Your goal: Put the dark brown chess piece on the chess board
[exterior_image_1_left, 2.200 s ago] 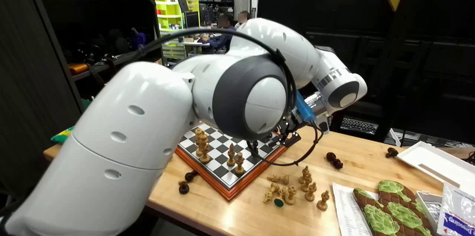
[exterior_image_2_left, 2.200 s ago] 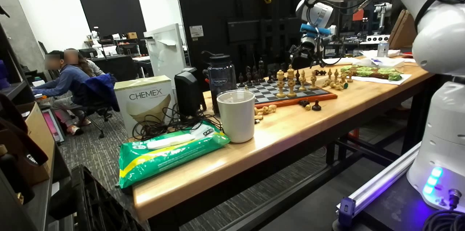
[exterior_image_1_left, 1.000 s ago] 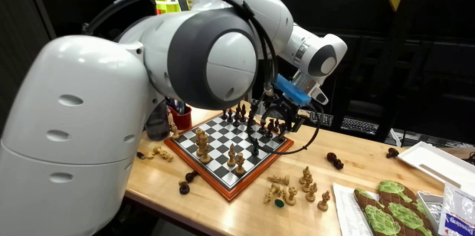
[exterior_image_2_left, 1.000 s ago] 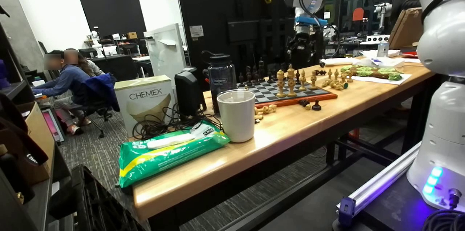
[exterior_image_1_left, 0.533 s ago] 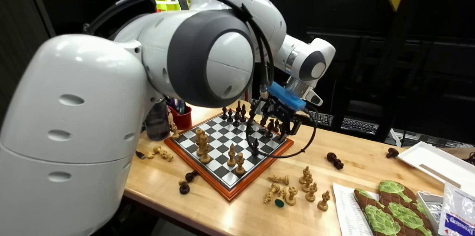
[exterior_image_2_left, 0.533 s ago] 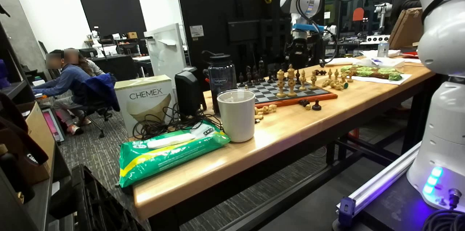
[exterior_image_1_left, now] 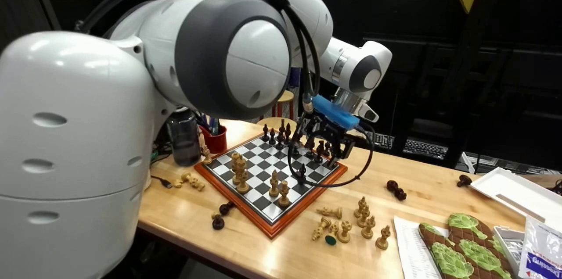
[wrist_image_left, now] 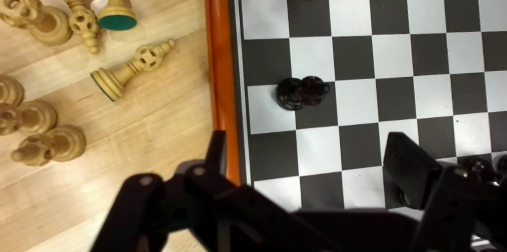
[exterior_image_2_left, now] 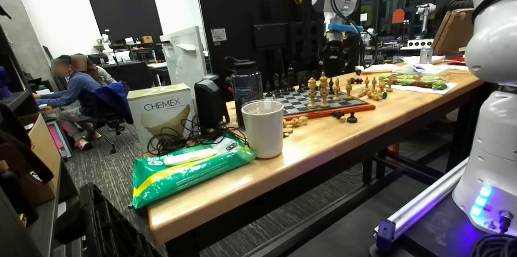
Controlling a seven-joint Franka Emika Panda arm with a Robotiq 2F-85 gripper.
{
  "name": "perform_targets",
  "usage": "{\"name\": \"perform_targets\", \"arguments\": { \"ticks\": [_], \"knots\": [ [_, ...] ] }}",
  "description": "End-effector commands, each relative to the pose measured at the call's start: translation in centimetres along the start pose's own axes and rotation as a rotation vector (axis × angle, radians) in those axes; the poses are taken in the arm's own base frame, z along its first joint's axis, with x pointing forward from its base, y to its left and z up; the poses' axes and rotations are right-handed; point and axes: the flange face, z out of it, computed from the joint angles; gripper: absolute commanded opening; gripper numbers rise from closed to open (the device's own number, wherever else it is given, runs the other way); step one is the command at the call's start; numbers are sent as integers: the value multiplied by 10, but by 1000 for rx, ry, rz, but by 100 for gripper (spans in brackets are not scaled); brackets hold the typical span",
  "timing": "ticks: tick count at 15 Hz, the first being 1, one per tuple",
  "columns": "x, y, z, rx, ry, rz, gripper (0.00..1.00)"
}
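Wood tbl (exterior_image_1_left: 272, 255) w/ chess board (exterior_image_1_left: 259, 169); end effector (wrist_image_left: 307, 140) (jaws wide) above; blk panels (exterior_image_1_left: 421, 59) bhd.

In an exterior view you have one chess board (exterior_image_1_left: 263, 164) at 6 o'clock from centre, carrying two pale pieces (exterior_image_1_left: 283, 195) at 6, two at 7, at least one at 8, and one dark chess piece (exterior_image_1_left: 302, 173) at 5; the other dark pieces (exterior_image_1_left: 287, 135) there overlap too much to count. Off it you have eight loose pale pieces (exterior_image_1_left: 344, 237) at 5, two loose dark pieces (exterior_image_1_left: 218, 223) at 7 and at least two at 4. You also have one red cup (exterior_image_1_left: 216, 142) at 8 and one white tray (exterior_image_1_left: 531, 198) at 4.
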Motion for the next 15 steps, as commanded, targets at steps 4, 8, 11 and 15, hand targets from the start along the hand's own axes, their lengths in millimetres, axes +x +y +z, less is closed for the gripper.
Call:
{"name": "perform_targets", "arguments": {
  "ticks": [4,8,11,15],
  "knots": [
    [-31,-14,12,-39,27,-78,100],
    [-38,-16,24,-92,86,-75,100],
    [-23,-15,28,-76,64,-74,100],
    [-26,-15,27,-76,68,-76,100]
  ]
}}
